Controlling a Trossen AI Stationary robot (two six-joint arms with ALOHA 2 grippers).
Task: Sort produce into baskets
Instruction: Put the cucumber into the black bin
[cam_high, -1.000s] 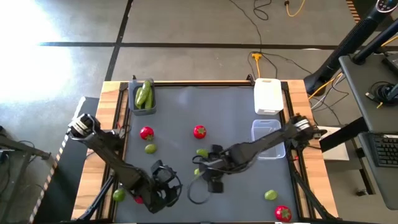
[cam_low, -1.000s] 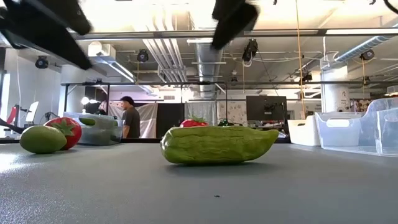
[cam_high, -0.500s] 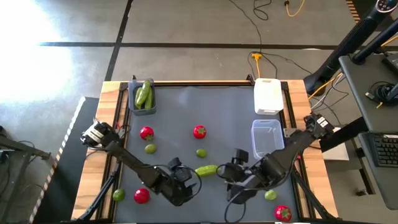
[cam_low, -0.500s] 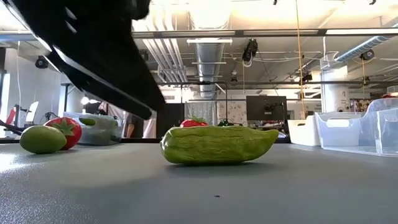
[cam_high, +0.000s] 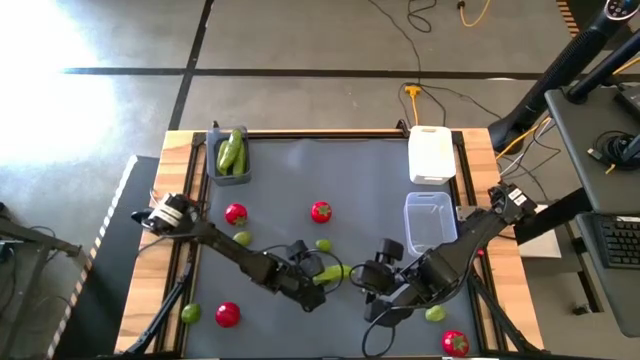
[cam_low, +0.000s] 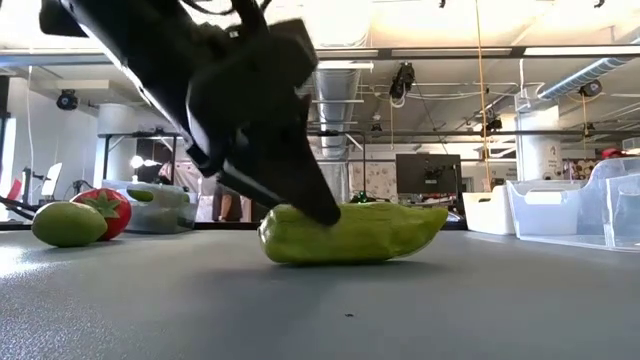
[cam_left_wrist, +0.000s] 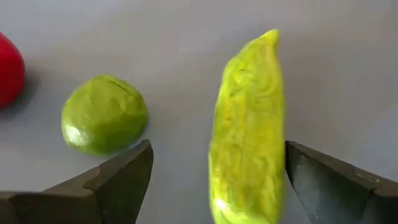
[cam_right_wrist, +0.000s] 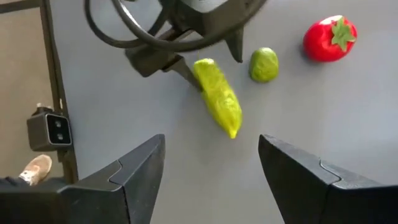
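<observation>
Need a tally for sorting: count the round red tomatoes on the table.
4 round red tomatoes: one left of centre, one mid-table, one near the front edge on the left, one at the front right corner. Another could be hidden.

Cucumber (cam_high: 331, 272) mid-table btwn both grippers — lime (cam_high: 324, 245) just behind.

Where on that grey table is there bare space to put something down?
Bare mat lies between the grey bin and the white bin, above the tomatoes. It is crowded lower down, where the left gripper straddles a cucumber beside the right gripper.
</observation>
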